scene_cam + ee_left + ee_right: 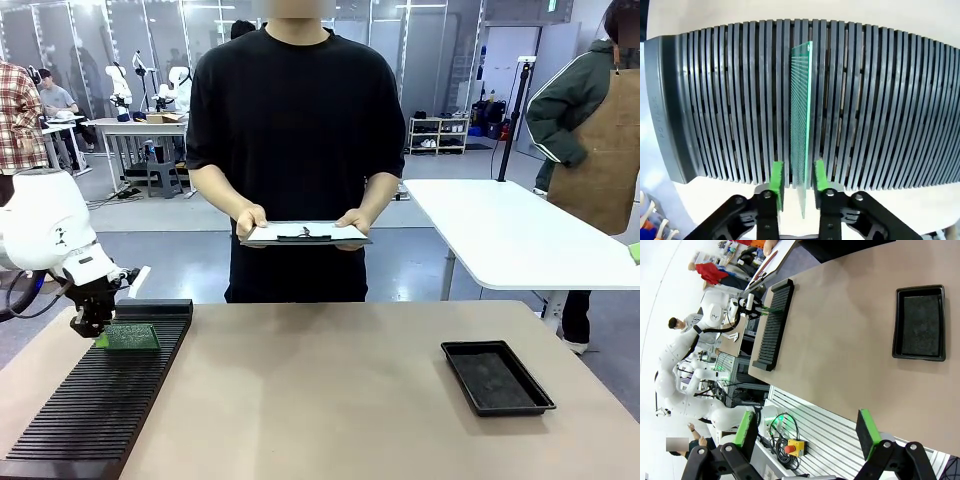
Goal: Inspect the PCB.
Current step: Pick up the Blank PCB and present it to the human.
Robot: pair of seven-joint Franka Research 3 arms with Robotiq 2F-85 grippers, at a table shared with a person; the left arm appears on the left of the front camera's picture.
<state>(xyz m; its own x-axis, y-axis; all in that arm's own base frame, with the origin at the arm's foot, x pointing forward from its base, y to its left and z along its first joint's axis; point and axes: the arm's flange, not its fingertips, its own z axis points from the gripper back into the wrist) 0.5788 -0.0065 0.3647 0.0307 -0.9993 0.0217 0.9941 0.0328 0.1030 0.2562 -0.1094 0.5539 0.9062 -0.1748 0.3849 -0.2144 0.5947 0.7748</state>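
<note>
The PCB (801, 115) is a thin green speckled board standing on edge in a slot of the black slotted rack (880, 100). In the left wrist view my left gripper (799, 180) straddles its near edge, one green pad on each side with a small gap to the board, and it is closing. From the front, the PCB (128, 337) sits at the far end of the rack (100, 410), with the left gripper (92, 322) just left of it. My right gripper (807, 432) hangs open high above the table, nothing between its fingers.
A shallow black tray (497, 377) lies at the table's right. Across the table a person holds a clipboard (305, 234) with white paper in both hands. Another white table (520, 235) stands behind on the right.
</note>
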